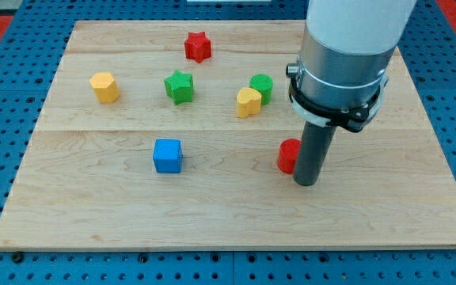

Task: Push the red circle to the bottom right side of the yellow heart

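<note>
Touching my tip (307, 181) on the view's left: red circle (288, 156).

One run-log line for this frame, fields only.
tip: touching right side of red circle block | yellow heart block: up-left of it, beside green circle block | placement: not yet done

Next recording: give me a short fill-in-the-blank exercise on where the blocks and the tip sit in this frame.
1. My tip sits just to the view's ____ of the red circle.
2. The yellow heart touches the ____ circle.
3. The blue cube lies toward the view's bottom from the green ____.

Missing words: right; green; star
</note>
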`<state>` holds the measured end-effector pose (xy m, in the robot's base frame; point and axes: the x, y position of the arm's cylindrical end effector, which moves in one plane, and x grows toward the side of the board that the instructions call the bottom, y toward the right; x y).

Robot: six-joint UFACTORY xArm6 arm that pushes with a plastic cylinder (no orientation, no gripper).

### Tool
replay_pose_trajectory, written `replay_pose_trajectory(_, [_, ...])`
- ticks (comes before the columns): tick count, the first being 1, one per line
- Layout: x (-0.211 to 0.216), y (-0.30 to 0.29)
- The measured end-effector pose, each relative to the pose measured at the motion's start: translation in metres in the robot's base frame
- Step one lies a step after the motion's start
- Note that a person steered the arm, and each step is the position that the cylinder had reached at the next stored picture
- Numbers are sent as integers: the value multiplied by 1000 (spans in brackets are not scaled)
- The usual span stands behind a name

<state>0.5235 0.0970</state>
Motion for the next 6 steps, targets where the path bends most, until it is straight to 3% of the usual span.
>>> replay_pose_trajectory(2, [-26,-3])
replay_pose_trajectory(4, [-27,-121])
replay_pose_trajectory(6, [-53,-121])
